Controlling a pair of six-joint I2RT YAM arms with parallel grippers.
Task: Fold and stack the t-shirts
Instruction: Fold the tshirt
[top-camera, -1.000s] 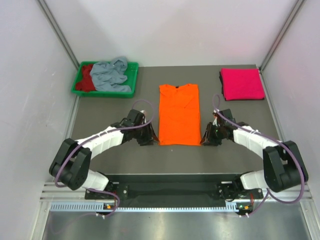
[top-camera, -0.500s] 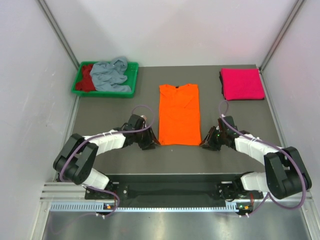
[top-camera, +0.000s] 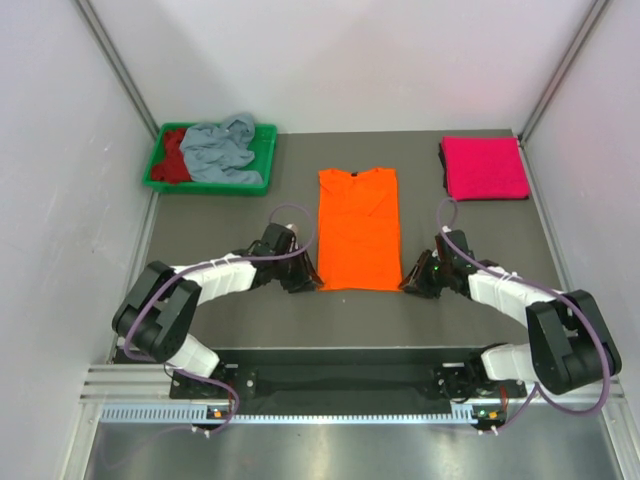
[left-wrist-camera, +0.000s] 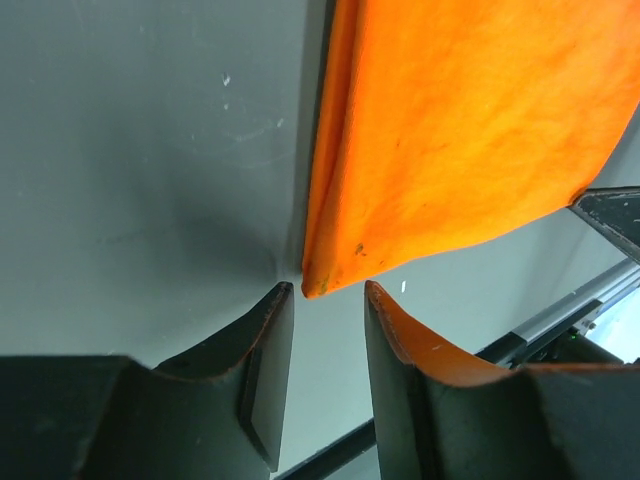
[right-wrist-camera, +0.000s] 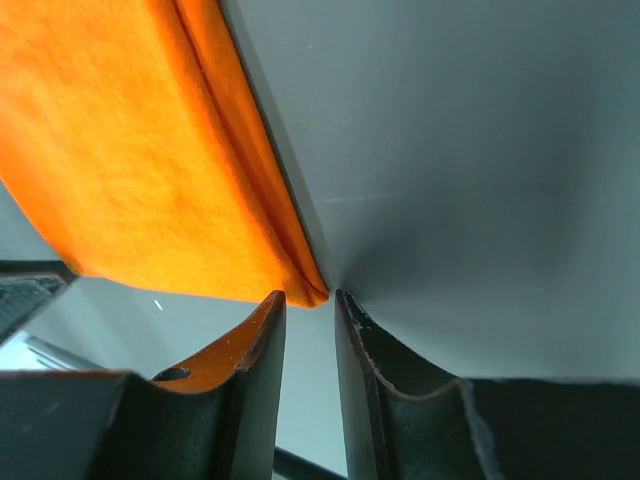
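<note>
The orange shirt (top-camera: 358, 228) lies flat in the middle of the table (top-camera: 215, 215). Its sides are folded in, so it looks like a long strip. The neck end points to the top of the picture and the bottom edge is near the arms.

The left gripper (top-camera: 305, 283) sits low at the bottom left corner of the orange shirt. In the left wrist view its two fingers (left-wrist-camera: 262, 350) stand apart with a clear gap. The shirt corner is just in front of that gap, and the fingers do not pinch it.

The right gripper (top-camera: 412, 283) sits low at the bottom right corner of the shirt. In the right wrist view its fingers (right-wrist-camera: 262, 340) are only a little apart. The folded corner pokes right at the mouth of the small gap. No cloth shows deeper between the fingers.

A pink shirt (top-camera: 484, 168) lies folded in a neat square at the upper right of the table, well apart from the orange one.

A green tray (top-camera: 262, 160) sits at the upper left. A grey-blue shirt (top-camera: 220, 148) lies bunched up in it. A dark red shirt (top-camera: 174, 160) peeks out at its left side, partly under the grey-blue one.
</note>
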